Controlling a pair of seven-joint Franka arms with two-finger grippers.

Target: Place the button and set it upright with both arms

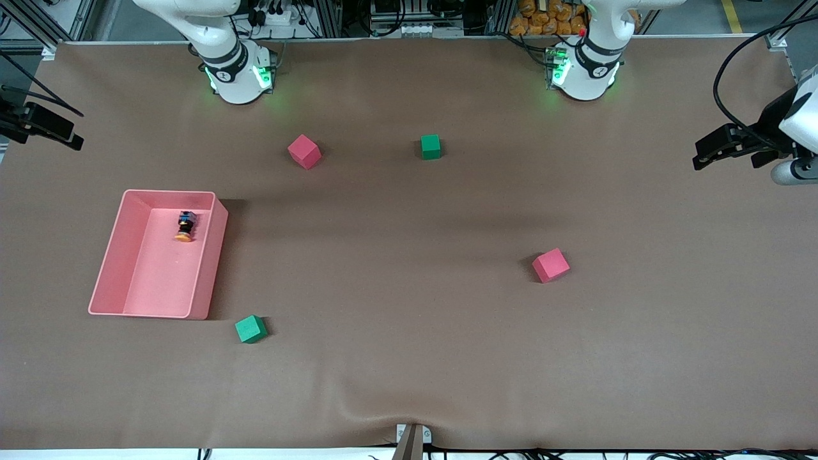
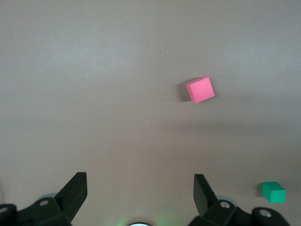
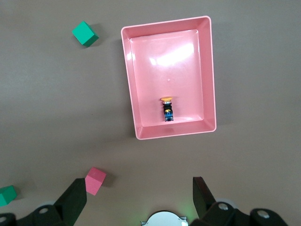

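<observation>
Button [image 1: 185, 227] lies on its side in the pink tray [image 1: 108, 255], at the right arm's end. Right gripper [image 1: 45, 124] is up beside the tray, jaws apart, empty. Left gripper [image 1: 728, 148] is well apart from it, jaws apart, waiting.

Both arms wait, raised at the two ends of the table. The left gripper [image 1: 703, 155] and the right gripper [image 1: 73, 139] have their fingers spread wide, holding nothing.

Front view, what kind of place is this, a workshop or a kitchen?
Most likely a robotics lab: two white arms' green-lit bases stand along a brown-covered table, with foam cubes and a pink tray laid out.
</observation>
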